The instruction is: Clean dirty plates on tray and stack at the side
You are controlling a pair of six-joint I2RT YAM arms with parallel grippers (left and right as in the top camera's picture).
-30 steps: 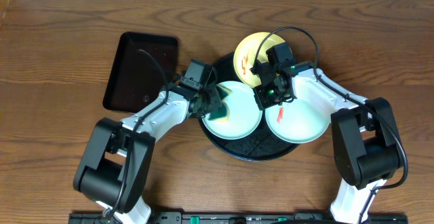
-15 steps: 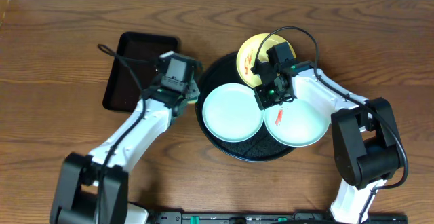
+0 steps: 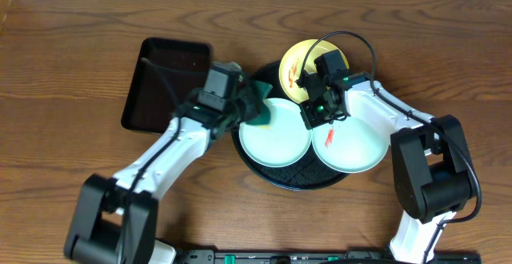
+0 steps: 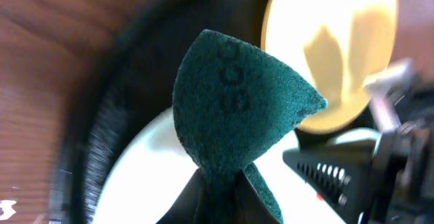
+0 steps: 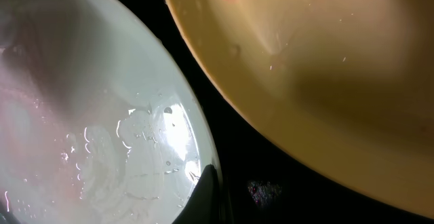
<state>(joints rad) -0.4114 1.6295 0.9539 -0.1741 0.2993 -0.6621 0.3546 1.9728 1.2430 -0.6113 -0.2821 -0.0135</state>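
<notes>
Teal sponge [image 4: 237, 108], pinched in the jaws of the left gripper [image 3: 246, 105], hangs over the blue-green plate [image 3: 276, 136] on the round black tray [image 3: 280, 181] — scrubbing seems the step, a sweep across next — while the right gripper [image 3: 314, 114] sits beside it, jaws unreadable.

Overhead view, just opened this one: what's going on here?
The left gripper pinches a green sponge at the upper-left edge of the blue-green plate, which shows no red smears. The right gripper sits low where the three plates meet on the round black tray; its grip is unclear. The white plate and yellow plate show red smears. No plate is stacked off the tray yet.
</notes>
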